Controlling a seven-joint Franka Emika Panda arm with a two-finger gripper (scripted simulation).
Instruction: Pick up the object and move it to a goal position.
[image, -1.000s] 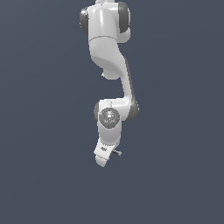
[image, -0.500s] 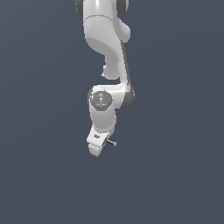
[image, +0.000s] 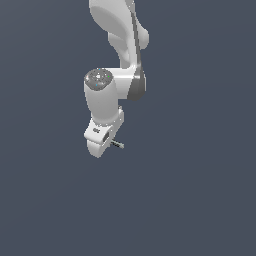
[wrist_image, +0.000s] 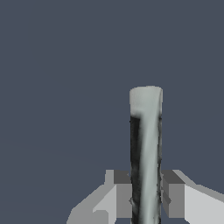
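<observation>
Fingers (wrist_image: 175, 194) of my gripper (wrist_image: 146, 194) sit closest in the wrist view, one on each side of the rod (wrist_image: 145, 153), and both press against its shaft, so I am clamped on it. Its pale silver-grey body runs straight out past my fingertips, with a dark streak down one side and a flat, light end. Beyond it I see only plain slate-grey background.

From the exterior view, my gripper (image: 111, 141) hangs low under my white arm (image: 117, 60), tilted toward that view's right. The rod (image: 118, 145) shows as a tiny sliver poking out sideways from between my fingers toward that view's right, its outer tip light. It touches nothing but my fingers, held up against that same flat grey backdrop.
</observation>
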